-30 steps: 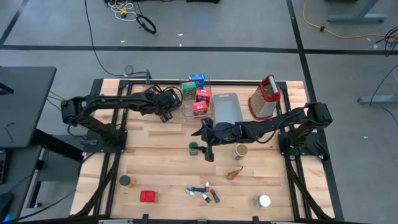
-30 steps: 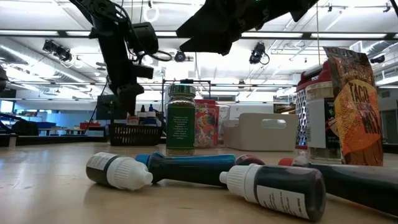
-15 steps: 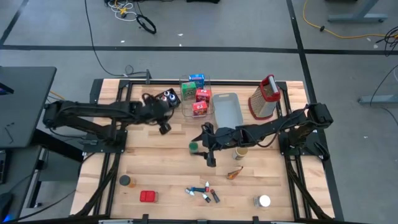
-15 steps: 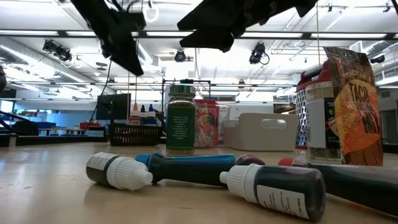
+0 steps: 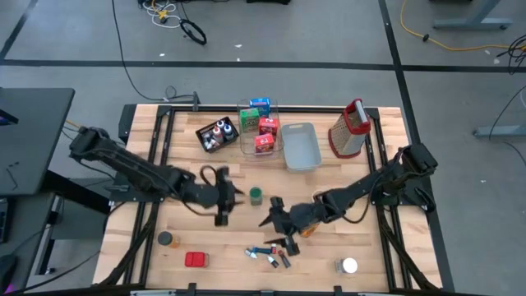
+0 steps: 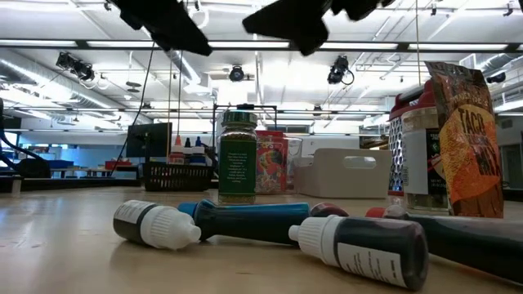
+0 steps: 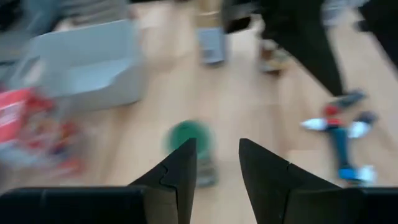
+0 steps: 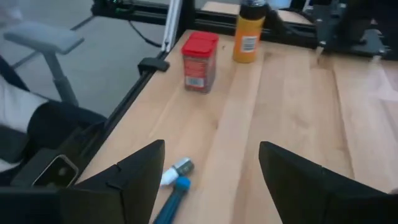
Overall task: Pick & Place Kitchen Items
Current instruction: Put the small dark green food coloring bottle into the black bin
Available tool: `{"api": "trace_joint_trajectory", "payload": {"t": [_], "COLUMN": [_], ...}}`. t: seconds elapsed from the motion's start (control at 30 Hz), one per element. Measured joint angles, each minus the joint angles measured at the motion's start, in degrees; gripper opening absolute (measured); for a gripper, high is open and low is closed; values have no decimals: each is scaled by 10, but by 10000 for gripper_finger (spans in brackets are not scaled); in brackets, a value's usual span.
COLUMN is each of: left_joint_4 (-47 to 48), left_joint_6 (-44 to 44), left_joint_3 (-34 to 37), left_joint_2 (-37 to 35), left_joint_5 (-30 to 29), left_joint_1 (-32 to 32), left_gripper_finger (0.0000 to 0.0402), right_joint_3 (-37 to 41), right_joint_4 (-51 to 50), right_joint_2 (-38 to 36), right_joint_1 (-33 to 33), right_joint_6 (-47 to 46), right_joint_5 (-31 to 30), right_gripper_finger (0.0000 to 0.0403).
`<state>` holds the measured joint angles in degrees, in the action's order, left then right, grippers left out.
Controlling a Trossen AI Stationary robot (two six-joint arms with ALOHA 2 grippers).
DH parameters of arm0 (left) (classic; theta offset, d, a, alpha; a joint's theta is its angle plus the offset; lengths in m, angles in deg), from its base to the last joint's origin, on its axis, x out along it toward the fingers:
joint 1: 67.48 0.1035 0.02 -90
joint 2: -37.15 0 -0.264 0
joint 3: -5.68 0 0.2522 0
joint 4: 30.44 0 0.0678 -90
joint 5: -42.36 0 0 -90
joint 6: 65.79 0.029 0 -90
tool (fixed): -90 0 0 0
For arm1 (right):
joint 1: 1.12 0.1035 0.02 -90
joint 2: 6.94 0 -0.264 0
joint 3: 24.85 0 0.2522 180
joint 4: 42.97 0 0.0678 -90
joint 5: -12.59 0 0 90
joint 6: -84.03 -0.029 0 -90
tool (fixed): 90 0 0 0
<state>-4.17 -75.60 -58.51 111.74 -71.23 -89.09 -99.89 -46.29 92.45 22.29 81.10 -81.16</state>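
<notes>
High view: left gripper (image 5: 228,202) extends high over mid-table, fingers parted with a narrow gap, empty, beside the green-capped spice jar (image 5: 256,196) standing upright. Right gripper (image 5: 283,232) reaches toward the table's front, fingers spread wide, above the small coloured-cap bottles (image 5: 269,253) lying flat.

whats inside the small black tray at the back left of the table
The small black tray holds several tiny bottles with coloured caps, red, blue and white. Anything beneath them is covered.
</notes>
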Motion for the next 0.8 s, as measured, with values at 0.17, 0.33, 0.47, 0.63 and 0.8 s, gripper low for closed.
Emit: {"api": "trace_joint_trajectory", "payload": {"t": [0.17, 0.33, 0.47, 0.63, 0.8], "left_joint_4": [-120, -246, -327, -377, -396], "left_joint_6": [45, 75, 63, 25, 0], "left_joint_3": [0, 0, 0, 0, 0], "left_joint_2": [83, 167, 242, 324, 372], "left_joint_5": [86, 220, 262, 264, 258], "left_joint_1": [-48, -73, -76, -83, -99], "left_gripper_finger": [128, 128, 128, 128, 128], "right_joint_3": [0, 0, 0, 0, 0], "right_joint_4": [11, 27, 26, 13, 12], "right_joint_2": [0, 0, 0, 0, 0], "right_joint_1": [14, 16, 19, 28, 43], "right_joint_6": [-6, -29, -51, -81, -86], "right_joint_5": [-19, -20, -55, -76, -78], "right_gripper_finger": [272, 272, 272, 272, 272]}}
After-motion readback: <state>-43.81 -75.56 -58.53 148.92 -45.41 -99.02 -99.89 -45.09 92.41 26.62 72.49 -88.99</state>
